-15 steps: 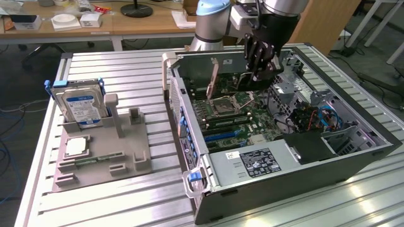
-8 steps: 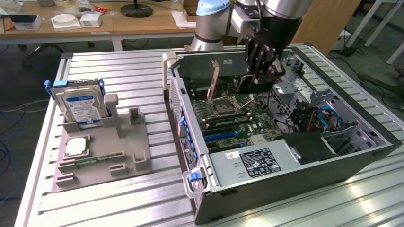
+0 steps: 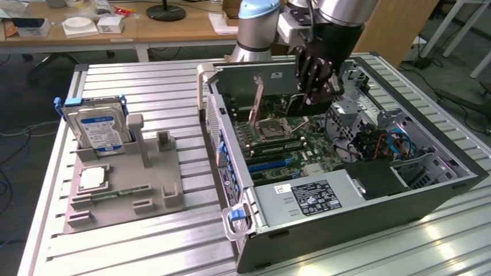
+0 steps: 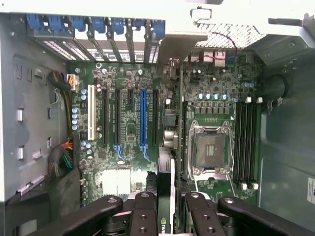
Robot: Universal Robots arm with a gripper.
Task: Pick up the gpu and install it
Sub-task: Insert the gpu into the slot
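gpu [image 3: 280, 108] [image 4: 166, 177]: thin dark card, silver bracket at one end. Stands upright on edge over the motherboard [image 3: 307, 144] inside the open case [image 3: 429, 190], upper centre of exterior frame.

The arm [image 3: 343, 11] is angled downward; the gripper [image 3: 309, 102] is held pointing down, its fingers [image 4: 142, 216] clamped on the gpu [image 4: 166, 187].

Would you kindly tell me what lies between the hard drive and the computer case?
In the exterior view, the grey holder's two upright posts and a strip of bare slatted table lie between the hard drive and the case.
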